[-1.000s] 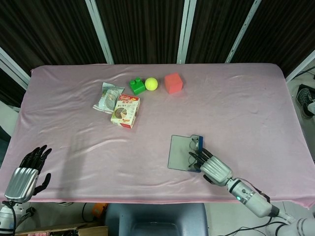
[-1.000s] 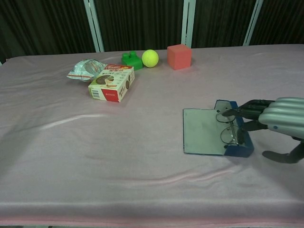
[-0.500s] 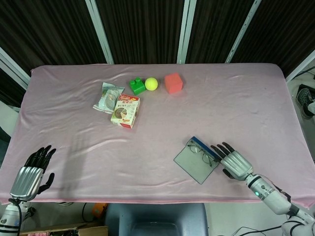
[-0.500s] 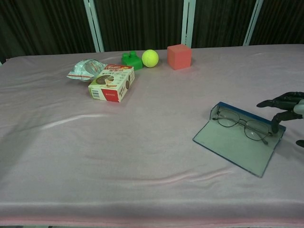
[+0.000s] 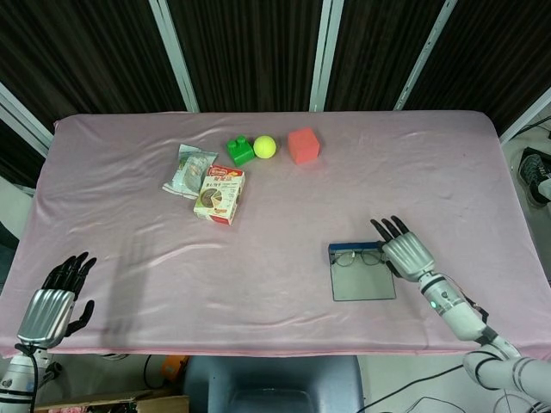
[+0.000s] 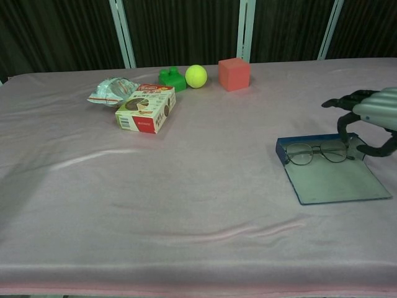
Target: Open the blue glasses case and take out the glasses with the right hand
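Blue glasses case open flat on counter, glasses inside. Right hand just beside, fingers apart, empty. Risk: thin frame slips pinch; case slides on cloth.

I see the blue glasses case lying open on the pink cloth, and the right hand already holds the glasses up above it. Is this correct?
Not quite. The glasses case does lie open on the pink cloth, but the glasses lie in it; the chest view shows the right hand just beside them, holding nothing.
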### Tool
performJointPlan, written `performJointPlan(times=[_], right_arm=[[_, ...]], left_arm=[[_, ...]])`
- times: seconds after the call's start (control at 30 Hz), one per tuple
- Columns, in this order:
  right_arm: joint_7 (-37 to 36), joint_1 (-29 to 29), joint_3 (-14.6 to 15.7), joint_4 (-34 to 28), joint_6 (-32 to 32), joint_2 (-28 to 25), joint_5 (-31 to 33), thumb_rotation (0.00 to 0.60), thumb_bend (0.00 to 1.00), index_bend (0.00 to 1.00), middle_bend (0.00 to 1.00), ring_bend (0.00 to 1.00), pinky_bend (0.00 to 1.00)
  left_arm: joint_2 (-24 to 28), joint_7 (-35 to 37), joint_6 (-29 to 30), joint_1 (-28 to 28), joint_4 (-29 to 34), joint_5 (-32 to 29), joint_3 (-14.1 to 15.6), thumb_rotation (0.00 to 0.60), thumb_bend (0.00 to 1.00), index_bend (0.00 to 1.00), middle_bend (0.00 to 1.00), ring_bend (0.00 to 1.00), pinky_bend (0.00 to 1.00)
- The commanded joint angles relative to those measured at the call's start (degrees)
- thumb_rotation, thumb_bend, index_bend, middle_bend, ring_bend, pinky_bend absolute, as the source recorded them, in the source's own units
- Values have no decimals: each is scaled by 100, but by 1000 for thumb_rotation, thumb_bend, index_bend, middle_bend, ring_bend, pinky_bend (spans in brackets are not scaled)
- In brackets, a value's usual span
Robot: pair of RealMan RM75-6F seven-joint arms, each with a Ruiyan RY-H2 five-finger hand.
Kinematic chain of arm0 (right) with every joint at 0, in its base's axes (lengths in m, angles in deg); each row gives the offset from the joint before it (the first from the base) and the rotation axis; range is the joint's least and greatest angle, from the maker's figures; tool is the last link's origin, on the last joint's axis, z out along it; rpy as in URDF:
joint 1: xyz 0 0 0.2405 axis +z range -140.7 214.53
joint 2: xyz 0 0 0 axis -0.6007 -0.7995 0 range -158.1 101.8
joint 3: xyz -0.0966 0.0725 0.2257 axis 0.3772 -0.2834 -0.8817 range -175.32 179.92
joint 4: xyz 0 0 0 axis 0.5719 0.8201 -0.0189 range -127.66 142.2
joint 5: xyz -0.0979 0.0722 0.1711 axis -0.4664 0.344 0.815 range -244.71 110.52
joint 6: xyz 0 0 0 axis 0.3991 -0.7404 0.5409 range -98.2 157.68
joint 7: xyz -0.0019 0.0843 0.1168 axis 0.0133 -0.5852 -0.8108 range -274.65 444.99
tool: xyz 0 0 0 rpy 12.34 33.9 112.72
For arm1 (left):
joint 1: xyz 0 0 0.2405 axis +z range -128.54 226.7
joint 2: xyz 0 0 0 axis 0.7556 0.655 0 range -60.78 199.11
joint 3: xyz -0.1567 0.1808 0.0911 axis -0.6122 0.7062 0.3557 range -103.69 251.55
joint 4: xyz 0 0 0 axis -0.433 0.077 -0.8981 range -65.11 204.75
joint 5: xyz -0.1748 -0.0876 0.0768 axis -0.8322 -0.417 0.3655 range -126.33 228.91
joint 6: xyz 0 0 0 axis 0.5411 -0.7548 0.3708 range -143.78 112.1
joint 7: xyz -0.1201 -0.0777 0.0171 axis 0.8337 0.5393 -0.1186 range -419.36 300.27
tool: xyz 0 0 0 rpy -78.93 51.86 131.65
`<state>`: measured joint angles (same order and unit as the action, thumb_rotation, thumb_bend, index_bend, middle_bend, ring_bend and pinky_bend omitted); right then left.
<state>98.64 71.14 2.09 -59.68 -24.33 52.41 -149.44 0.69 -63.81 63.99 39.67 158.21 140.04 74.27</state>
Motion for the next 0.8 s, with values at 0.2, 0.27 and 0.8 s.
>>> performJointPlan(times=[0.2, 0.27, 0.8], right_arm=[[-79, 48, -125, -139, 32, 26, 91, 600, 540, 475, 102, 71, 0], [-217, -32, -116, -247, -134, -61, 29, 600, 521, 476, 102, 71, 0], [-239, 433, -505, 95, 446, 400, 439, 600, 510, 507, 101, 71, 0]], left_arm=[[34, 57, 104, 43, 32, 21, 0, 600, 434, 0, 1, 0, 137], [44, 90, 112, 43, 31, 23, -4, 600, 433, 0, 2, 0, 137], [73, 202, 128, 42, 7, 7, -19, 600, 424, 0, 3, 1, 138]])
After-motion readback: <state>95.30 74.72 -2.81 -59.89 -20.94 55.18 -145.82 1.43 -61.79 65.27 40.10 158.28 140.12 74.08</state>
